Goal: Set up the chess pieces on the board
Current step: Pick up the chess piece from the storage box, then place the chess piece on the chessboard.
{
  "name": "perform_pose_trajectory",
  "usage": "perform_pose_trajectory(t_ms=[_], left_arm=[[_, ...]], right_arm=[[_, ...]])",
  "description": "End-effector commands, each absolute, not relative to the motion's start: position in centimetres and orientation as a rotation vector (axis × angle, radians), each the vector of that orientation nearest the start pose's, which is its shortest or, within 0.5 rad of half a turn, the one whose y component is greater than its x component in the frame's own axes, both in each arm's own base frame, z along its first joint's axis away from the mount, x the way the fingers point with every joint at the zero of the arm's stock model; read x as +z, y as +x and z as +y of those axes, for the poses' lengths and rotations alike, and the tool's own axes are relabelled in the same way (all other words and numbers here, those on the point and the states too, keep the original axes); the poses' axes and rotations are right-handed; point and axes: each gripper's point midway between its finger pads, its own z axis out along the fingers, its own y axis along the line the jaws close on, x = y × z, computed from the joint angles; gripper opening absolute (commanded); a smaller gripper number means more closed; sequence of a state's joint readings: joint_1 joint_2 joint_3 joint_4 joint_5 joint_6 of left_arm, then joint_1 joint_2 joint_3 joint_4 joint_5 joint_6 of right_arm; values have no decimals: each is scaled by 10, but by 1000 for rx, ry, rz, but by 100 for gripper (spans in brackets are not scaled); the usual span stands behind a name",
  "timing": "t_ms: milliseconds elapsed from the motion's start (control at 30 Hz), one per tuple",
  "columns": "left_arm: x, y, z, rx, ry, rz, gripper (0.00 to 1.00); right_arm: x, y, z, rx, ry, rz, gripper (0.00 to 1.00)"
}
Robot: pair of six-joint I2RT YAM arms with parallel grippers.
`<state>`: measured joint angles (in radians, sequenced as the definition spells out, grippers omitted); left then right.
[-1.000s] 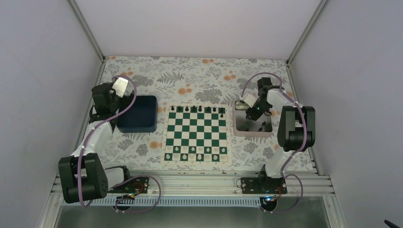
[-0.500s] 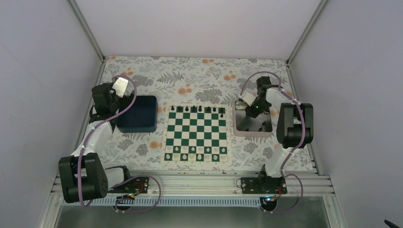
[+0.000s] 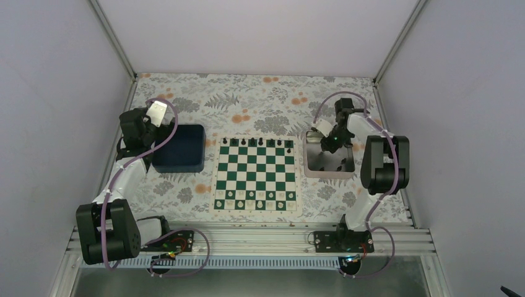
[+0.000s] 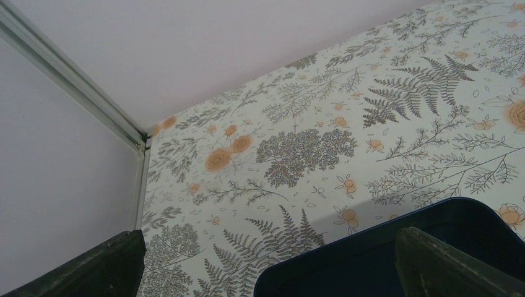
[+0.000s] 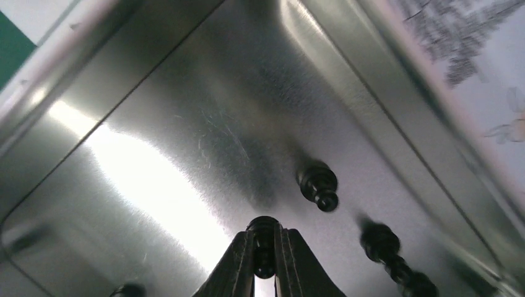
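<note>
In the metal tray [image 3: 328, 175] right of the board [image 3: 255, 176], the right gripper [image 5: 265, 241] is pinched on what looks like a black chess piece [image 5: 264, 224]. The left gripper [image 4: 270, 241] gapes wide and empty near the blue bin [image 4: 371, 253].

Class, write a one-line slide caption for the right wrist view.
Right gripper shut on a black chess piece in the silver tray, other pieces lying nearby.
</note>
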<state>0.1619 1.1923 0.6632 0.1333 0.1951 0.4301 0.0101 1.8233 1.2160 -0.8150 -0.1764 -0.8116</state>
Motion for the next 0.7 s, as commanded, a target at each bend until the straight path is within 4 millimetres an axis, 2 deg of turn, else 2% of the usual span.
perform_pose_trajectory(t_ms=[0,133,200,300,367,433,533,667], left_arm=[[203,389,31,197,383,1899,100],[203,389,31,194,384,1897,100],[203,389,30,193,385,1896,100],[203,389,30,191,385,1896,100],[205,389,30,191,385,1893,100],[205,388,30,192,386,1891,100],[207,388,30,193,385,1887,100],[206,388,30,194,385,1888,100]], right_arm=[[91,365,47,91,-1209,2580,5],[125,360,88,61,-1308,2494,6],[137,357,117,69,-1371,2446,6],[145,348,162,112,-1479,2375,7],[138,344,186,139,-1547,2348,7],[124,342,201,156,-1597,2348,7],[100,339,214,177,-1657,2362,7],[73,338,219,197,-1695,2388,8]])
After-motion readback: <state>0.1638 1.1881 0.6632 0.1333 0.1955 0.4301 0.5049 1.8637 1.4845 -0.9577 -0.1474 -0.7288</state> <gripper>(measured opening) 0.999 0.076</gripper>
